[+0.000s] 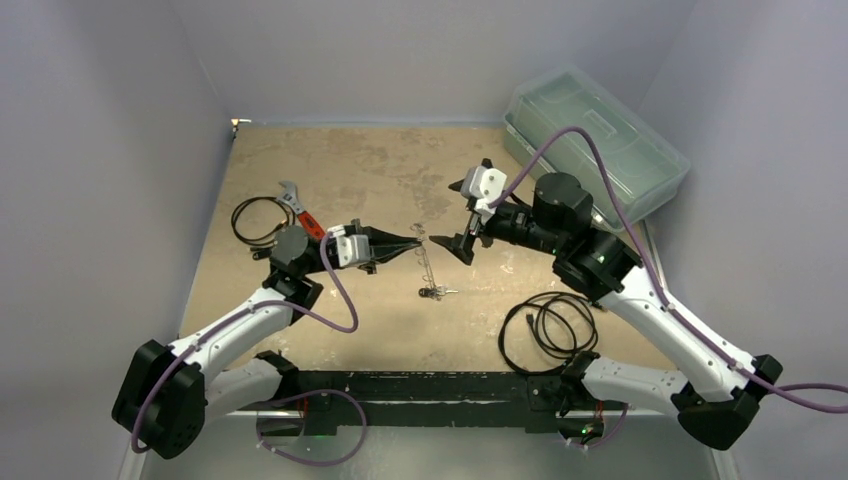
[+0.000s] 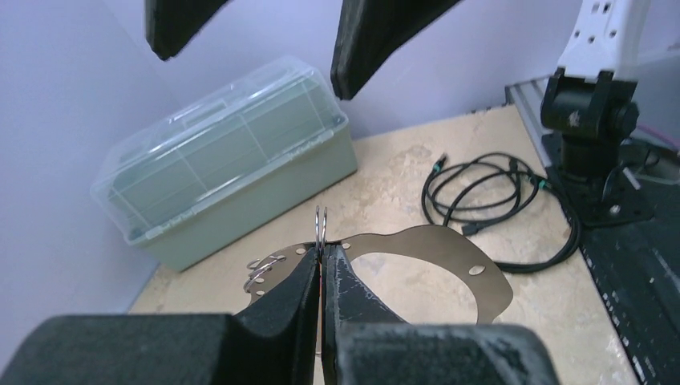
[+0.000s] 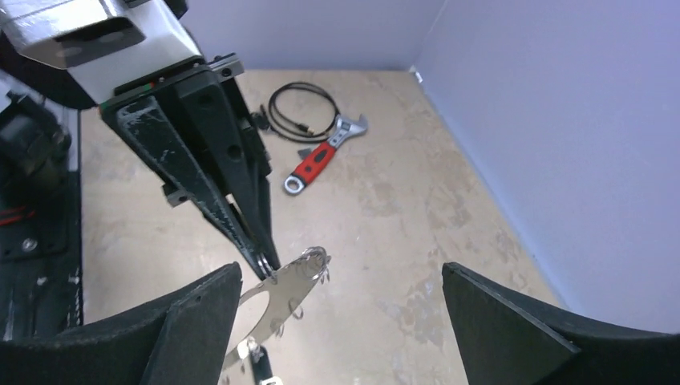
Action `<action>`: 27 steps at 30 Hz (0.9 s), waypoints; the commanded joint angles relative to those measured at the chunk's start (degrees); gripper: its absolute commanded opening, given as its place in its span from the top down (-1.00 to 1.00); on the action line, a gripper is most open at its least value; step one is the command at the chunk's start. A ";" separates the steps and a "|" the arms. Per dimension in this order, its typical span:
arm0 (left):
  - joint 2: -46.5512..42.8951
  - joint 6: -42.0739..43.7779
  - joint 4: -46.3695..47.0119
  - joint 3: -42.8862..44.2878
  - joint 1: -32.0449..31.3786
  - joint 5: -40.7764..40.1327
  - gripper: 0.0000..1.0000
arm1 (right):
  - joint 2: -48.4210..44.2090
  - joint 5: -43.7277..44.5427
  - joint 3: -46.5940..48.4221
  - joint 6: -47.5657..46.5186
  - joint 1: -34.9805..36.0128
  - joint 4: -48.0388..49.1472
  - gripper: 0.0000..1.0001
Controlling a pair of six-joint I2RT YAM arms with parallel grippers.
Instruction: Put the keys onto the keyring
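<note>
My left gripper (image 1: 417, 242) is shut on a small split ring at the rim of the keyring (image 1: 427, 263), a thin flat silver loop with small rings along its edge. In the left wrist view the fingertips (image 2: 309, 265) pinch that ring and the loop (image 2: 481, 293) spreads beyond them. The loop slopes down to the keys (image 1: 436, 292). A black key head (image 3: 258, 365) shows at its low end. My right gripper (image 1: 462, 215) is open, facing the left one, with the keyring (image 3: 297, 277) between and below its wide-apart fingers (image 3: 200, 329).
A clear lidded plastic box (image 1: 600, 140) stands at the back right, also in the left wrist view (image 2: 224, 176). A black cable coil (image 1: 550, 325) lies front right, another (image 1: 258, 218) at the left. A red-handled wrench (image 1: 300, 212) lies beside it.
</note>
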 commanded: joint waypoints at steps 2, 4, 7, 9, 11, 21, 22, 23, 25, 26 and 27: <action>-0.54 -13.40 21.30 -2.40 -0.04 -0.49 1.00 | -4.69 2.97 -5.38 3.96 -0.08 11.11 -0.98; 0.23 -17.23 27.45 -3.41 -0.01 -0.53 1.00 | -5.64 0.07 -6.68 3.18 -0.06 11.27 -0.97; 2.05 -22.77 36.10 -4.30 -0.04 -0.20 1.00 | -4.34 -4.41 -5.78 1.61 -0.13 8.23 -0.83; 2.96 -25.17 39.74 -4.54 -0.04 0.07 1.00 | -2.89 -6.93 -4.03 1.23 -0.12 6.05 -0.64; 3.33 -26.16 41.33 -4.64 -0.04 0.24 1.00 | -1.71 -9.54 -2.78 0.70 -0.16 4.63 -0.42; 2.73 -26.37 42.10 -5.18 -0.04 0.01 1.00 | 0.19 -17.13 -0.63 0.50 -0.15 4.41 0.01; 2.79 -26.34 42.05 -5.19 -0.04 -0.08 1.00 | 0.28 -17.58 -0.53 0.49 -0.16 4.47 0.05; 2.84 -26.28 42.02 -5.12 -0.04 -0.09 1.00 | 0.29 -18.06 -0.40 0.54 -0.18 4.44 0.06; 2.97 -26.23 42.02 -5.12 -0.04 -0.29 1.00 | 0.31 -19.00 -0.19 0.41 -0.20 4.10 0.12; 3.07 -26.16 42.09 -5.10 -0.03 -0.49 1.00 | 0.25 -19.45 -0.12 0.35 -0.16 3.93 0.12; 3.15 -26.17 42.08 -5.18 -0.01 -0.60 1.00 | 0.21 -19.79 -0.08 0.35 -0.15 3.85 0.13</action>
